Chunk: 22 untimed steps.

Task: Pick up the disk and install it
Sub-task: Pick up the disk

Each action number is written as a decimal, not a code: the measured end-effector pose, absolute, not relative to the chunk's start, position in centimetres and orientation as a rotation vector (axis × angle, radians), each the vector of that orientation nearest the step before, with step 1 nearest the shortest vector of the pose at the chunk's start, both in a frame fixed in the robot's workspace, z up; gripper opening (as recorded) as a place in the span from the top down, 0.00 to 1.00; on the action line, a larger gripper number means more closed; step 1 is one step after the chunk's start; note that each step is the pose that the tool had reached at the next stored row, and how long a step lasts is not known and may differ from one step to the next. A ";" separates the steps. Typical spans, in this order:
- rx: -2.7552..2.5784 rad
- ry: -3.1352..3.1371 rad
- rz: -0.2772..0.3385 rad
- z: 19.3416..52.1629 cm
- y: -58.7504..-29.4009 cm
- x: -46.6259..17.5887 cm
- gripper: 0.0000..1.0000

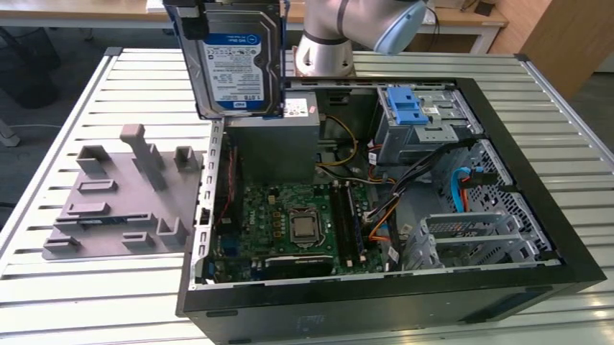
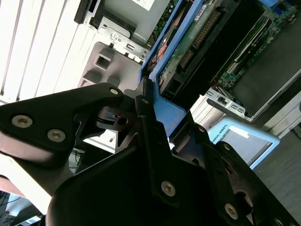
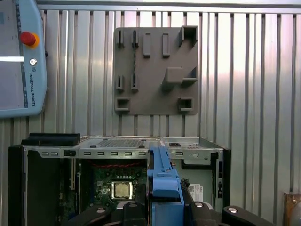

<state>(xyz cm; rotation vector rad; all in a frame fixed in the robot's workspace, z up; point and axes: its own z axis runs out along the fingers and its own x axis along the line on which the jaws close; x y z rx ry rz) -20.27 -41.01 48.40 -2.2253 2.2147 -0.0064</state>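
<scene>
One disk (image 1: 235,57) is clamped upright in the hand (image 3: 164,207), label facing the exterior view, with the fingers (image 2: 150,136) pressed against its flat faces. It hangs above the open computer case (image 1: 537,187), over the grey box (image 1: 273,140) at the case's corner nearest the arm's base (image 1: 321,50). A grey slotted plate (image 1: 115,201) lies on the worktop (image 1: 86,302) beside the case, towards the edge at the exterior view's left.
</scene>
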 end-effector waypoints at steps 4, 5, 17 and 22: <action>-2.225 2.215 -0.006 48.4 -41.0 -19.9 0.64; -2.225 2.215 -0.006 48.4 -41.0 -19.8 0.64; -2.225 2.215 -0.006 48.4 -41.0 -18.8 0.64; -2.225 2.215 -0.006 48.4 -41.0 -18.4 0.64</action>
